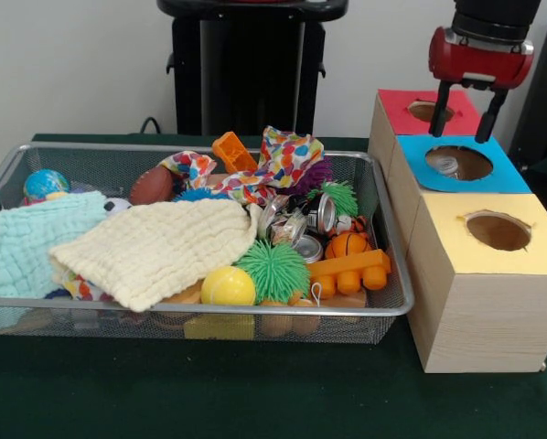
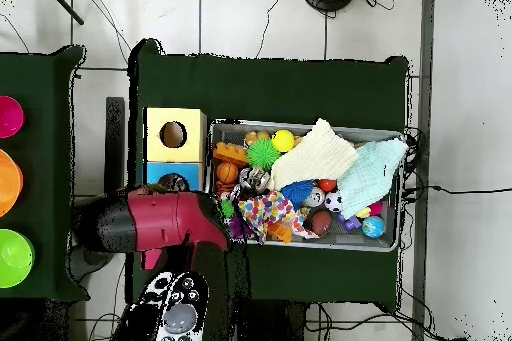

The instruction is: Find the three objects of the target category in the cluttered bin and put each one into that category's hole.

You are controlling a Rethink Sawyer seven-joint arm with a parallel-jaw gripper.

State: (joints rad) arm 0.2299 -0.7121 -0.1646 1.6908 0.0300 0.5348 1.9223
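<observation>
The wire mesh bin (image 1: 200,309) holds a heap of toys and cloths; it also shows in the overhead view (image 2: 300,125). My gripper (image 1: 466,114) hangs open and empty just above the blue-faced box's hole (image 1: 461,163). A pale crinkly bit (image 1: 447,165) shows inside that hole. Among the shiny tins (image 1: 324,215) in the bin lies crinkled clear film (image 1: 287,227), half hidden; I cannot tell it apart from the tins for sure. In the overhead view my arm (image 2: 160,222) covers the gripper and part of the blue box (image 2: 160,172).
The red-faced box (image 1: 420,101) stands behind the blue one and the yellow-faced box (image 1: 493,229) in front. A cream cloth (image 1: 155,247) and a mint cloth (image 1: 26,247) cover much of the bin. Spiky green balls (image 1: 272,270), orange toys (image 1: 351,270) and a yellow ball (image 1: 228,288) lie near them.
</observation>
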